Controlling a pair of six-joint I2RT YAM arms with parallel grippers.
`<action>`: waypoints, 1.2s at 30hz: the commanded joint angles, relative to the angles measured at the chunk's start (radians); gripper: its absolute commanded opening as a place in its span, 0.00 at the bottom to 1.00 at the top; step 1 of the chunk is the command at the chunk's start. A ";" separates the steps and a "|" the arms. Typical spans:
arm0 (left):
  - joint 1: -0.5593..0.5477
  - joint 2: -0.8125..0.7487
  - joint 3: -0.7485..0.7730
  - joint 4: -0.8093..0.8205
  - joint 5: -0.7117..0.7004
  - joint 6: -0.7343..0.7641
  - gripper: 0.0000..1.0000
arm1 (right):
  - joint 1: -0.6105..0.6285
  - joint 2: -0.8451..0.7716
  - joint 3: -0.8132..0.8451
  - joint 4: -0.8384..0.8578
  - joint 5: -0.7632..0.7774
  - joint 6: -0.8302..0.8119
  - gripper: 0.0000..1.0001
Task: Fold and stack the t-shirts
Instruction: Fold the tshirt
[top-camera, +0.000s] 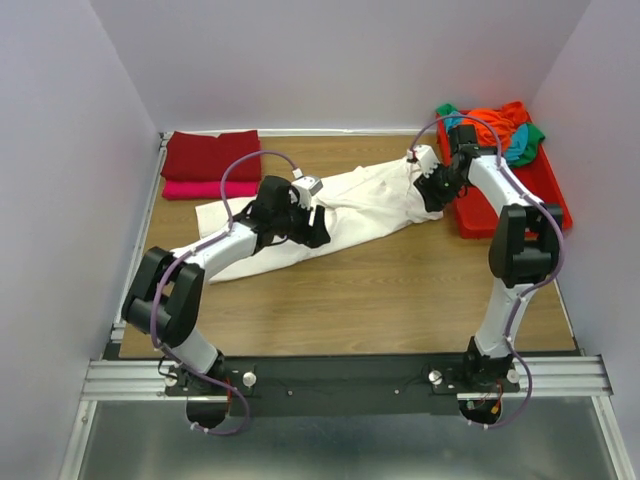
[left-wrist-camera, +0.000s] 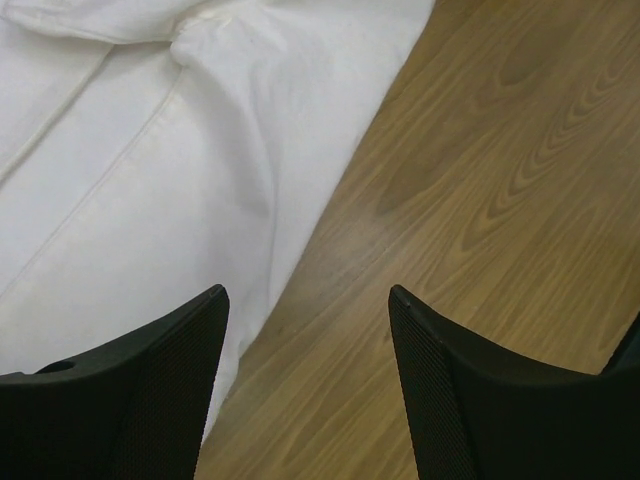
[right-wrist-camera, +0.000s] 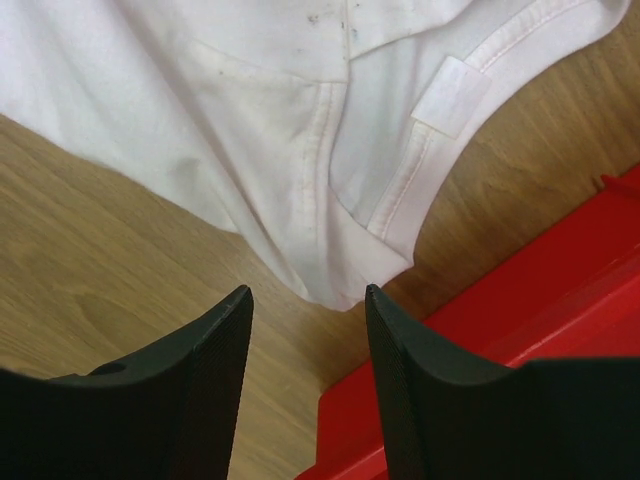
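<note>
Seeing the cream-white t-shirt (top-camera: 370, 205) unfolded and rumpled on the table (top-camera: 400, 290), a long diagonal band running left from the red tray (top-camera: 550, 195). Its collar end stops just beside the tray's left wall. On the right wrist view I get the neckband, a white label patch (right-wrist-camera: 450, 95), yellowish seams and a few dark specks. Right gripper (right-wrist-camera: 307, 290) hangs over that collar end, fingers apart, nothing between them. Left gripper (left-wrist-camera: 305, 295) is well left of the tray at the shirt's edge, fingers wide apart, empty. Orange (top-camera: 495, 120), teal (top-camera: 520, 145) and green (top-camera: 447, 110) shirts sit bunched in the tray. Dark red shirt (top-camera: 210, 155) lies folded on a pink one (top-camera: 200, 189), far across from the tray.
</note>
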 joint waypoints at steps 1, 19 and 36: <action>-0.036 0.057 0.057 -0.060 -0.089 0.059 0.73 | 0.003 0.060 0.051 -0.059 -0.016 0.022 0.56; -0.057 0.117 0.097 -0.112 -0.171 0.098 0.73 | 0.001 0.153 0.106 -0.108 -0.017 0.019 0.28; -0.067 0.202 0.142 -0.195 -0.199 0.121 0.67 | -0.013 0.007 -0.032 -0.054 0.093 0.043 0.01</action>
